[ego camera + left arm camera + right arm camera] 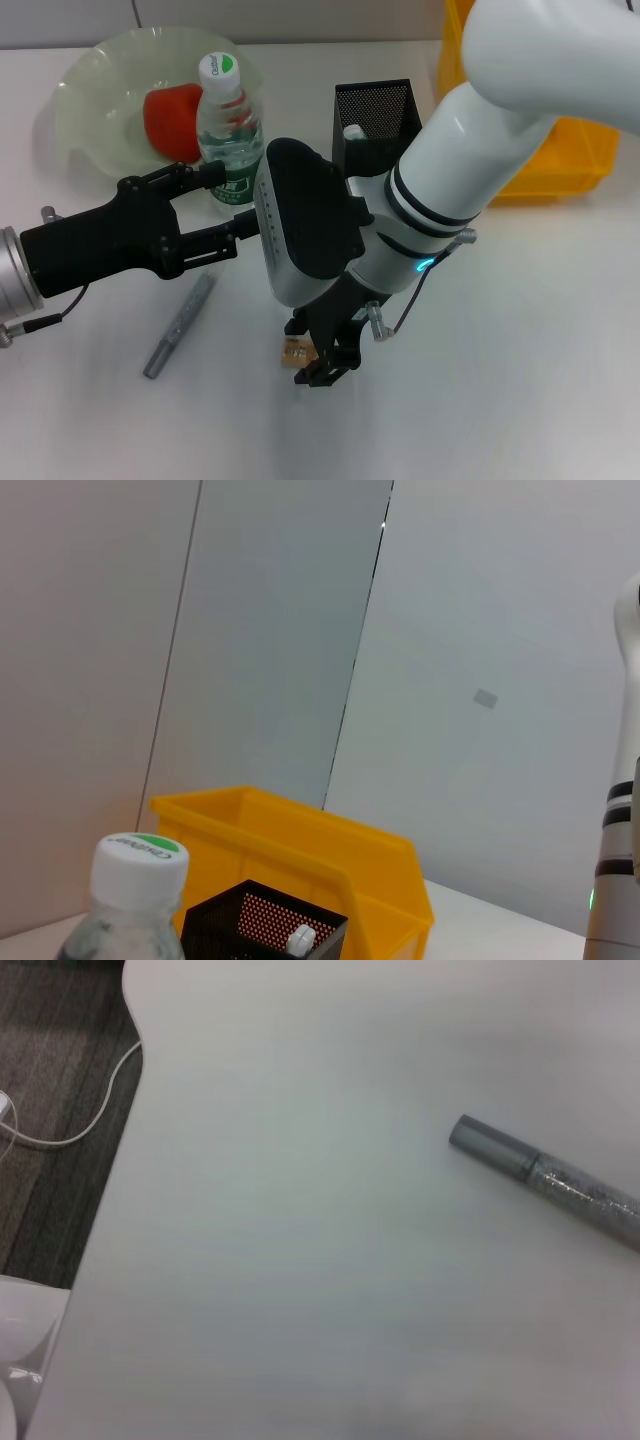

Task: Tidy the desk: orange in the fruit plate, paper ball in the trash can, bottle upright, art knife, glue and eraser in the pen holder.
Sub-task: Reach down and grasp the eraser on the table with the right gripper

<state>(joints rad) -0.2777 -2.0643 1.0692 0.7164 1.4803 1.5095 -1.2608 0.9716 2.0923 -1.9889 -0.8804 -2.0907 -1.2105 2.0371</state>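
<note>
The orange lies in the pale-green fruit plate at the back left. The bottle stands upright just in front of it, its cap low in the left wrist view. My left gripper is open, its jaws short of the bottle. My right gripper hangs right over the tan eraser on the table. The grey art knife lies to the left of it. A white item sits in the black pen holder. The paper ball is out of view.
The yellow trash can stands at the back right, behind the pen holder. My white right arm crosses the middle of the table. The right wrist view shows the table's edge, with dark floor and a cable beyond it.
</note>
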